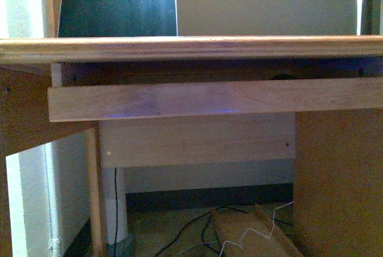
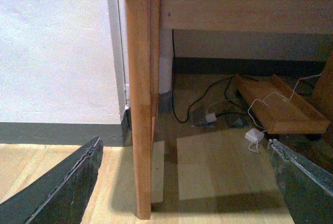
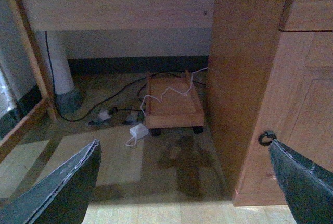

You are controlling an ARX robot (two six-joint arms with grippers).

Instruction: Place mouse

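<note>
While the left gripper hangs low by a desk leg with its fingers spread wide and empty, a laptop stands open at the left end of the desk top. Further right, a low dark hump peeks over the pull-out shelf, too hidden to say whether it is the mouse, so its place cannot be told. Rightmost, the right gripper is likewise spread wide and empty, near a cupboard door with a ring handle.
</note>
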